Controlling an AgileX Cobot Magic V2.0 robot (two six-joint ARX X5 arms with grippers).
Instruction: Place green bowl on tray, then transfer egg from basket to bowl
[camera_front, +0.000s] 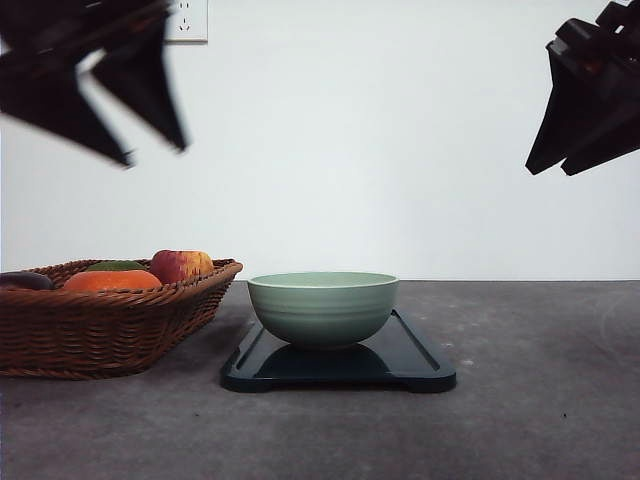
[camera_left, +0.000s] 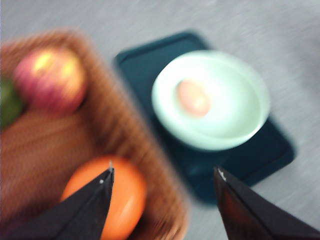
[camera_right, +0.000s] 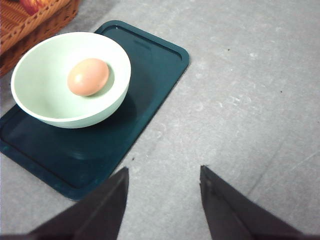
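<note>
The green bowl (camera_front: 322, 307) stands upright on the black tray (camera_front: 420, 362) at the table's middle. Inside the bowl (camera_right: 47, 107) lies the pinkish-tan egg (camera_right: 88, 76), also blurred in the left wrist view as the egg (camera_left: 193, 98) in the bowl (camera_left: 235, 122). The wicker basket (camera_front: 90, 325) sits left of the tray. My left gripper (camera_front: 155, 150) hangs high at the upper left, open and empty, with its fingertips (camera_left: 106, 181) above the basket's edge. My right gripper (camera_front: 555, 168) hangs high at the upper right, open, its fingers (camera_right: 112, 200) over bare table beside the tray (camera_right: 150, 70).
The basket holds a red-yellow apple (camera_front: 180, 265), an orange fruit (camera_front: 112, 281), a green item (camera_front: 115, 266) and a dark item (camera_front: 25, 281). A wall socket (camera_front: 187, 20) is on the white wall. Grey table (camera_front: 540, 400) stretches right of the tray.
</note>
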